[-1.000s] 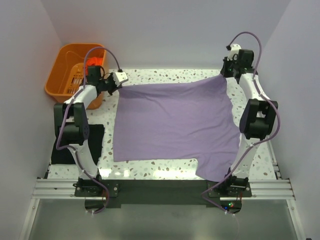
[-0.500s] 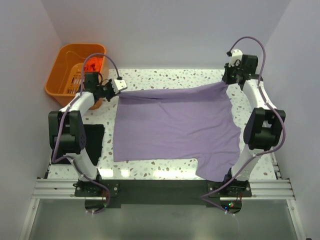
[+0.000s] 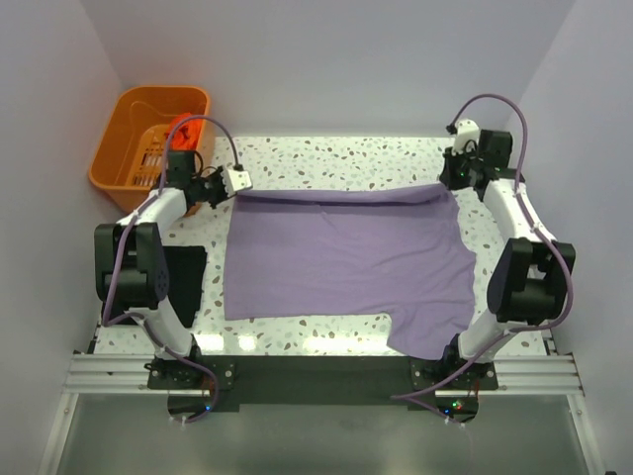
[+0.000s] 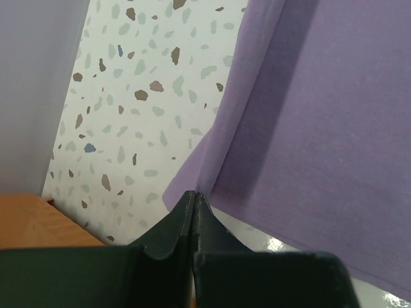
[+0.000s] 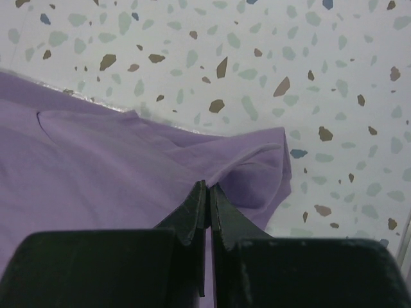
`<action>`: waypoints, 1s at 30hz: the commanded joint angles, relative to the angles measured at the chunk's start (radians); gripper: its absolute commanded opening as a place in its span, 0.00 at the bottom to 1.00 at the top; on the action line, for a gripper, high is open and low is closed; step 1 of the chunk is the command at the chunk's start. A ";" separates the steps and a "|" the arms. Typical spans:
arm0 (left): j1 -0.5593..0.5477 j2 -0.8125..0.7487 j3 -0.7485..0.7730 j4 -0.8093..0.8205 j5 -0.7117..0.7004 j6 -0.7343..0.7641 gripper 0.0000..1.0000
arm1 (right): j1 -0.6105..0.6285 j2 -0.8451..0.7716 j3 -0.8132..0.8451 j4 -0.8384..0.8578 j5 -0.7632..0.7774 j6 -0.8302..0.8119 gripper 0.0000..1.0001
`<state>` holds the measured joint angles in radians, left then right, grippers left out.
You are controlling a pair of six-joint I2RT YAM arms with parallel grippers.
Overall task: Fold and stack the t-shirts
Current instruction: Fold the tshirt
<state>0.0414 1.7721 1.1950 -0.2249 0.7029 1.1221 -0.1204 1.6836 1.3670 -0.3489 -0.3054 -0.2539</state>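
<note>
lilac t-shirt (image 3: 346,262) spread flat, far edge doubled

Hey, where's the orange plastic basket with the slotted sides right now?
In the top view, the orange slotted plastic basket sits far left, on the speckled table's far-left corner, just left of the left claw gripping the lilac-purple t-shirt.

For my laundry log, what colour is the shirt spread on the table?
Plain lilac-purple; the t-shirt shows best in the top external view.
</note>
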 commanded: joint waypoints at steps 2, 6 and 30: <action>0.015 -0.045 -0.032 -0.005 0.009 0.074 0.00 | -0.007 -0.071 -0.074 0.007 -0.002 -0.031 0.00; 0.015 -0.043 -0.066 -0.004 -0.009 0.111 0.00 | -0.005 -0.087 -0.140 -0.012 0.011 -0.025 0.00; -0.021 -0.019 -0.098 -0.111 -0.066 0.159 0.00 | -0.005 -0.094 -0.200 -0.048 0.061 -0.053 0.00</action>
<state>0.0200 1.7721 1.0966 -0.3210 0.6392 1.2690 -0.1204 1.6283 1.1130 -0.4053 -0.2543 -0.2790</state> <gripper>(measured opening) 0.014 0.022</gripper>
